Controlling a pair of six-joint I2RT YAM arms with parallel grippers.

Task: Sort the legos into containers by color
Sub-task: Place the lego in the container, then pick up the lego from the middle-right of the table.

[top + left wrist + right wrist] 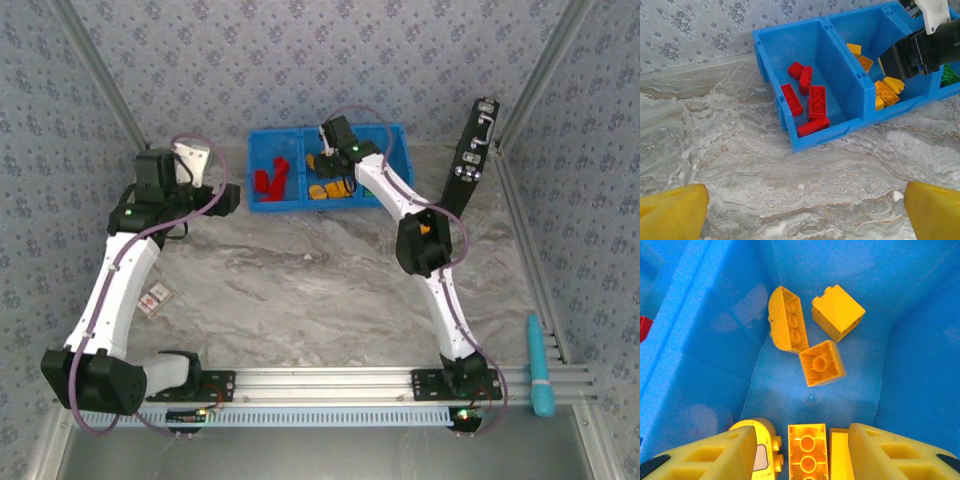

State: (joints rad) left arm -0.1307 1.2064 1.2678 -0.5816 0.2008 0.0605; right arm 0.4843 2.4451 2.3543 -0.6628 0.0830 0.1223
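l tool (802,210) spread wide, empty, hovering over tabletop (740,150). r tool (805,452) released, low in mid compartment of bin (262,207), yellow legos (822,362) under it, reds (810,102) next door. risk imo: fingers (705,455) clip divider (847,60) on exit, flick bricks across.

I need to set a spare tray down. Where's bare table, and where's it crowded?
The table is bare from the bin to the near rail, between the right arm and the left arm, bar a small card beside it. Crowded: the middle compartment, right gripper open over yellow bricks.
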